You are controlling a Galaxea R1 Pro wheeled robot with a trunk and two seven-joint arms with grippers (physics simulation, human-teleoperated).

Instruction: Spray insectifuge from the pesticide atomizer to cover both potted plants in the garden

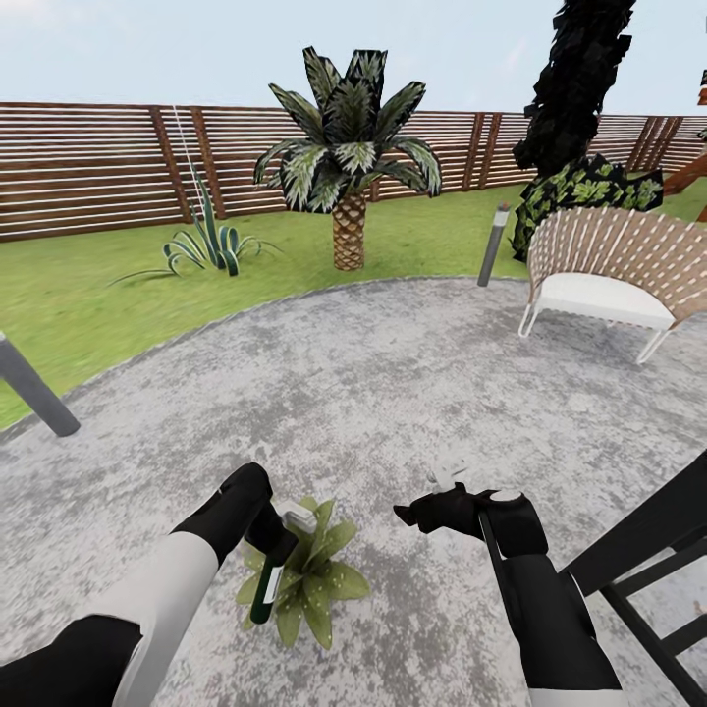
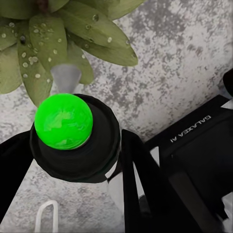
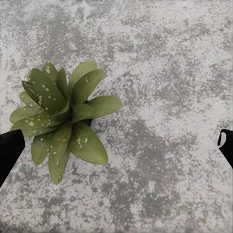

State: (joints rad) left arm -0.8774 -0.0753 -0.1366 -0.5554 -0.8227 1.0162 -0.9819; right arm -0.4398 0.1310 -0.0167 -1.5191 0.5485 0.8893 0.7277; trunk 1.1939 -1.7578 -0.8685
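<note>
Low in the frame, the left gripper (image 1: 278, 535) is clamping the pesticide atomizer (image 1: 265, 589), its long axis hanging steeply downward, nozzle facing the speckled potted plant (image 1: 312, 579). The right gripper (image 1: 417, 516) is hovering spread wide, empty.

My left arm reaches forward from seven o'clock in the head view, its sleeve white and then black. My left gripper (image 1: 270, 550) points down, closed on the pesticide atomizer (image 1: 266, 592). My right arm comes in from five o'clock. My right gripper (image 1: 417, 515) points toward nine o'clock, its fingers (image 3: 9, 150) spread wide with nothing between them.
</note>
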